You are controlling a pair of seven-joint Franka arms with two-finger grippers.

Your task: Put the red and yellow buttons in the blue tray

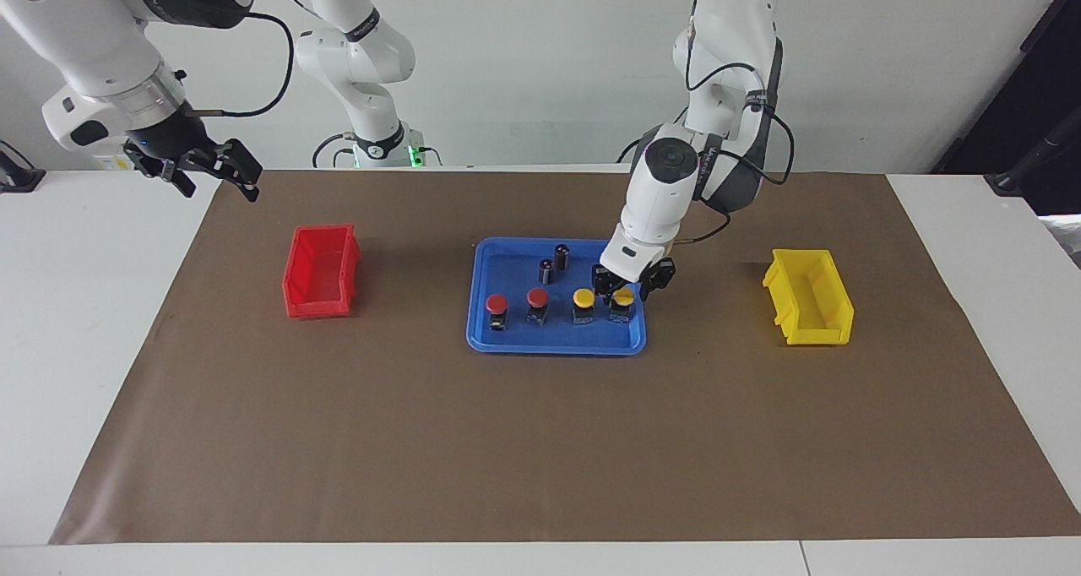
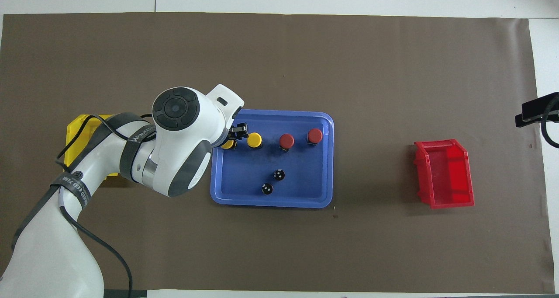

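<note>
A: Starting at the right arm's end of the desk point(image 1: 101, 323), what do you see?

B: Your right tool point(image 1: 213, 169) hangs in the air over the desk edge with its fingers spread wide, holding nothing; that arm waits. Next comes the red bin point(image 1: 321, 272), then the blue tray point(image 1: 553, 344).

A: And in the tray?

B: You have 4 buttons in 1 row: 2 red buttons point(image 1: 497, 304) point(image 1: 537, 296), then 2 yellow buttons point(image 1: 583, 297) point(image 1: 623, 296). 2 dark cylinders point(image 1: 546, 269) stand nearer to the robots than that row.

A: The left tool?

B: Your left tool point(image 1: 623, 282) sits just above the yellow button closest to the left arm's end; its fingers stand partly apart on either side of the cap, and I cannot tell whether they touch it. The yellow bin point(image 1: 809, 297) comes last.
</note>
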